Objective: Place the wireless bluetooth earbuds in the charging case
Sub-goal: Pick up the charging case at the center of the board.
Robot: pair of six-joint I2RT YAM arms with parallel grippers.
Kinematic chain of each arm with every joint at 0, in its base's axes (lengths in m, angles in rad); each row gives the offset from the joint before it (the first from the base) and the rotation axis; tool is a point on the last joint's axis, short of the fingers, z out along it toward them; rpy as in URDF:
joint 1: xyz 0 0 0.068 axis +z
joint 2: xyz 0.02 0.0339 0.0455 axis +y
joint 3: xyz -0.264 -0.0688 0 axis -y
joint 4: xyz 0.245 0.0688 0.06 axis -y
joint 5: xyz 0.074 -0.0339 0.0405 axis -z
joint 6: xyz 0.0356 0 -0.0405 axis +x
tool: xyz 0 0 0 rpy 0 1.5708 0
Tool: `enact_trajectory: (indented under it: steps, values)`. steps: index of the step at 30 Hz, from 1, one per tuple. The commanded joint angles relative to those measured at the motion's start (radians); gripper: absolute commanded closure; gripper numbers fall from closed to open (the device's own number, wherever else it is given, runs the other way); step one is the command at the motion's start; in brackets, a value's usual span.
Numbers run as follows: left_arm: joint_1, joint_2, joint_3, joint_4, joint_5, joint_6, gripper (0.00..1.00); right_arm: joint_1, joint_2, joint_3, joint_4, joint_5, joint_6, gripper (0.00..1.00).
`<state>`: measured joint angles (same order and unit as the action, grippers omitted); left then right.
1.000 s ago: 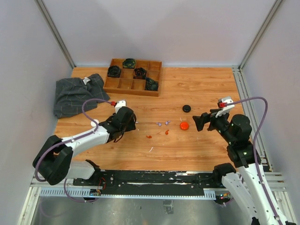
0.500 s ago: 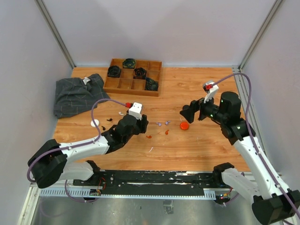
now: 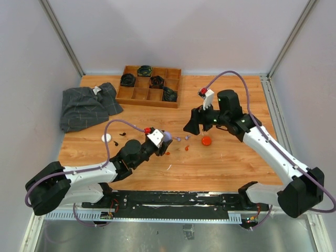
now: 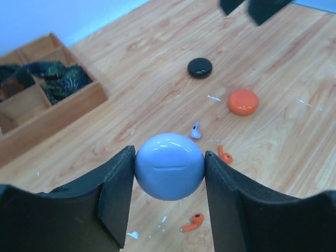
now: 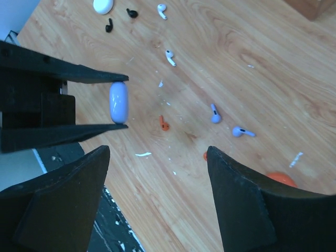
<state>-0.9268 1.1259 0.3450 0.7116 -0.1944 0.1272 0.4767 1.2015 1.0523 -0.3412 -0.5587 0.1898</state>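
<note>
Two arms have converged over the bench (image 3: 231, 165): left end effector (image 3: 163, 140) pinches lilac case (image 4: 169, 166); right end effector (image 5: 157, 157), spread and empty, now hovers above lilac earbuds (image 5: 216, 116). Case opening looks next.

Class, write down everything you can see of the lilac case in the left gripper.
The lilac case is a glossy plastic puck with a thin seam across its face; it looks closed. It is slim seen edge-on from the right wrist. The left gripper pinches its sides, holding it above the wooden table.
</note>
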Motion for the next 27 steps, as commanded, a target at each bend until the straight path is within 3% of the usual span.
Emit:
enact_trajectory:
  steps: [1, 10, 27]
  values:
    - [-0.012, -0.015, -0.046, 0.223, 0.111, 0.166, 0.79, 0.074, 0.058, 0.076, 0.024, -0.040, 0.050, 0.26]
    - [-0.015, -0.003, -0.106, 0.379, 0.195, 0.282, 0.77, 0.160, 0.152, 0.127, 0.037, -0.059, 0.091, 0.39]
    - [-0.017, 0.035, -0.076, 0.396, 0.204, 0.278, 0.76, 0.242, 0.221, 0.147, 0.038, -0.020, 0.105, 0.57]
